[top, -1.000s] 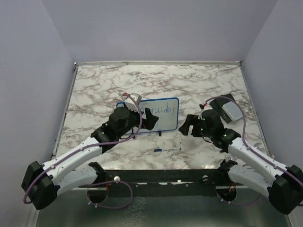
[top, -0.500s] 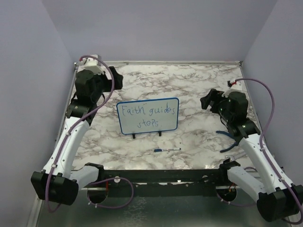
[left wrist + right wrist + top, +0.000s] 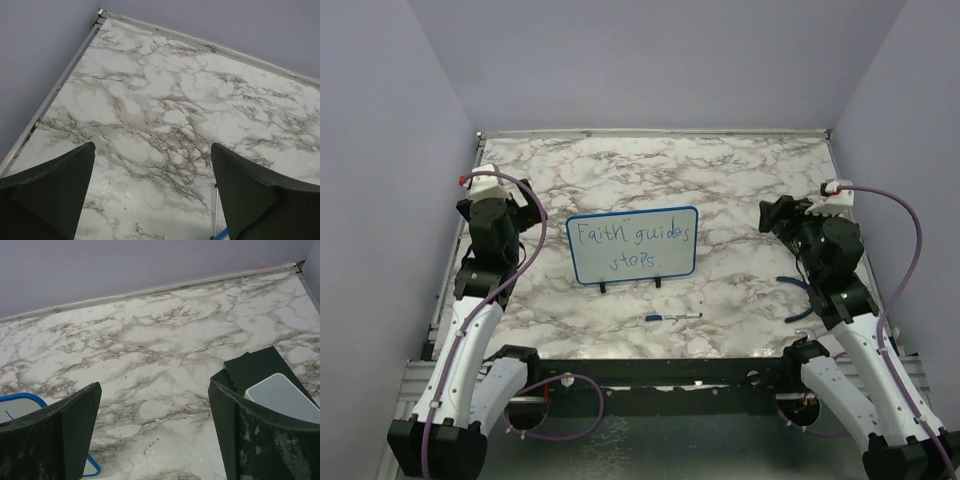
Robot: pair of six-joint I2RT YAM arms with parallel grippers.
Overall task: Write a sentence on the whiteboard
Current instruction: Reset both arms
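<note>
The whiteboard (image 3: pixel 633 245), blue-framed on two black feet, stands upright mid-table. The sentence (image 3: pixel 628 236) on it reads "Faith guides" over "steps" in thin blue ink. My left gripper (image 3: pixel 527 205) is raised at the table's left side, well clear of the board. In the left wrist view this gripper (image 3: pixel 152 146) is open over bare marble. My right gripper (image 3: pixel 775 214) is raised to the right of the board. In its wrist view the right gripper (image 3: pixel 155 385) is open and empty, with the whiteboard's blue corner (image 3: pixel 22 405) at lower left.
A thin marker (image 3: pixel 673 317) lies on the marble in front of the board. A dark block with a pale grey pad (image 3: pixel 280 395) sits just behind my right finger. Thin blue curved pieces (image 3: pixel 798 300) lie beside the right arm. Walls enclose the table on three sides.
The left arm has drawn back from over the board to the left edge and risen. The right arm has lifted and swung right. The whole sentence now shows.
</note>
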